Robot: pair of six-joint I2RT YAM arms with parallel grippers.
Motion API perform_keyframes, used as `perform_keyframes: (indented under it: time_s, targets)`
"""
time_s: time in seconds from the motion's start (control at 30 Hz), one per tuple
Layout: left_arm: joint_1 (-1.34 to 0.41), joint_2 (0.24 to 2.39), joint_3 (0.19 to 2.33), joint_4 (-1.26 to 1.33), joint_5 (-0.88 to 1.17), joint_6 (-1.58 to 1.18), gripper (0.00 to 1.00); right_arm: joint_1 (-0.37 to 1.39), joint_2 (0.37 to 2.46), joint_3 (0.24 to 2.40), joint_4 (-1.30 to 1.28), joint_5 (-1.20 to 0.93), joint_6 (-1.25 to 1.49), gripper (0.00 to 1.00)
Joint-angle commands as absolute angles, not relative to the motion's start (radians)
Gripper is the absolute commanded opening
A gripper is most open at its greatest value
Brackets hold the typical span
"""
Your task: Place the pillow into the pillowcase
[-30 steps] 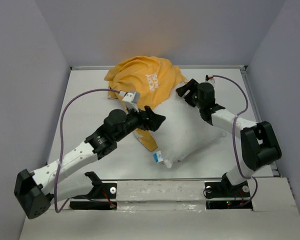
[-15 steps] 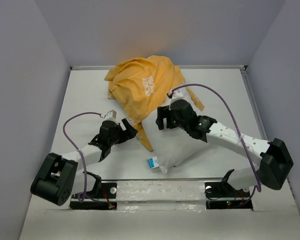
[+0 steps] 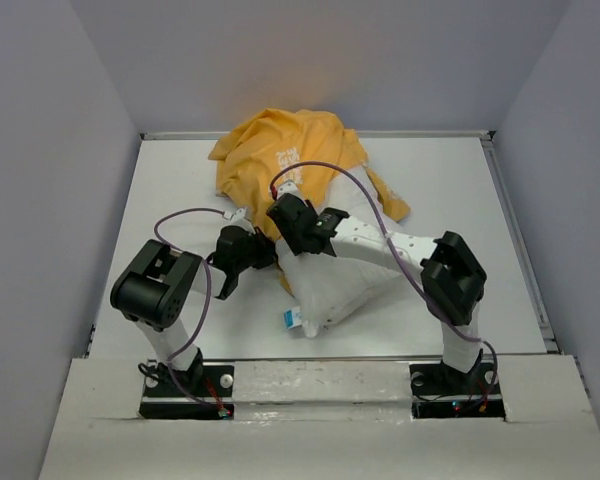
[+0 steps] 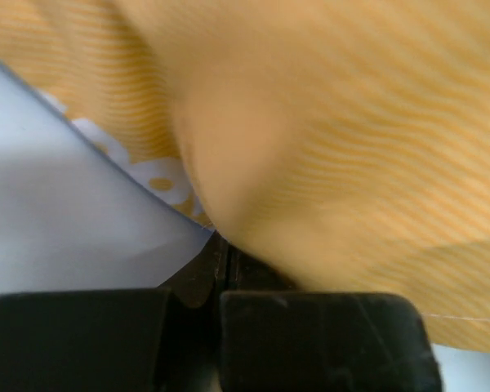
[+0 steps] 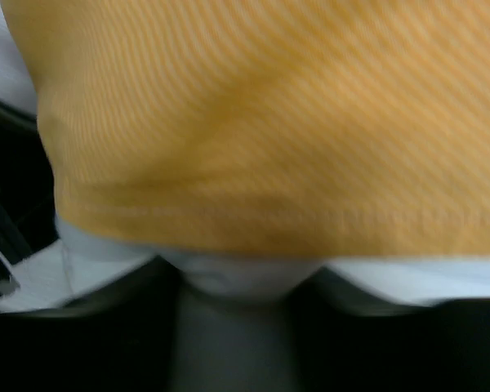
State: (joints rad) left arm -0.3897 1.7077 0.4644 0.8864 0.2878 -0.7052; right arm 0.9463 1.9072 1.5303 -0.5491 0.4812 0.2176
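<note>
Note left gripper (image 4: pixel 219 273) pressed together on a fold of pillowcase (image 3: pixel 280 165) edge right at its fingertips, probably to pin one side of the mouth, with the rest of the cloth bunched beyond it. Find right gripper (image 3: pixel 292 222) partly open just beside the left, orange hem above its fingers, pillow (image 3: pixel 345 285) beneath them and trailing back under its arm. Looks placed to work the hem over the pillow's near corner.

A flat white table (image 3: pixel 160 200) bore a crumpled orange-yellow fabric pillowcase (image 3: pixel 270 150). A plump white pillow (image 3: pixel 340 285) lay touching it.
</note>
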Motion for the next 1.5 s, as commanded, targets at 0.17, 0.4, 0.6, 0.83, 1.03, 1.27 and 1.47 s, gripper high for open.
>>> perform_keyframes:
  time_s: [0.17,0.4,0.6,0.83,1.03,1.27,1.47]
  targets:
    - [-0.574,1.346,0.31,0.99,0.451,-0.792,0.0,0.753,1.855,1.496,0.024,0.26,0.613,0.0]
    - [-0.612,1.072,0.245,0.81,0.492,-0.795,0.0,0.684,1.55,1.339,0.418,0.667,0.714,0.0]
    - [-0.623,1.175,0.418,0.821,0.601,-0.79,0.0,0.77,1.626,1.294,0.577,0.735,0.488,0.0]
    - [-0.53,0.892,0.434,0.64,0.604,-0.759,0.0,0.839,1.939,1.286,0.445,0.462,0.584,0.0]
    - [-0.371,0.813,0.305,0.535,0.568,-0.784,0.0,0.793,1.601,1.198,0.135,0.252,0.41,0.86]
    - [-0.307,0.854,0.262,0.511,0.471,-0.749,0.0,0.415,1.403,1.144,-0.104,-0.17,0.286,1.0]
    - [-0.506,0.676,0.665,-0.034,0.273,-0.558,0.99,0.233,1.768,1.277,-0.115,-0.565,0.25,1.0]
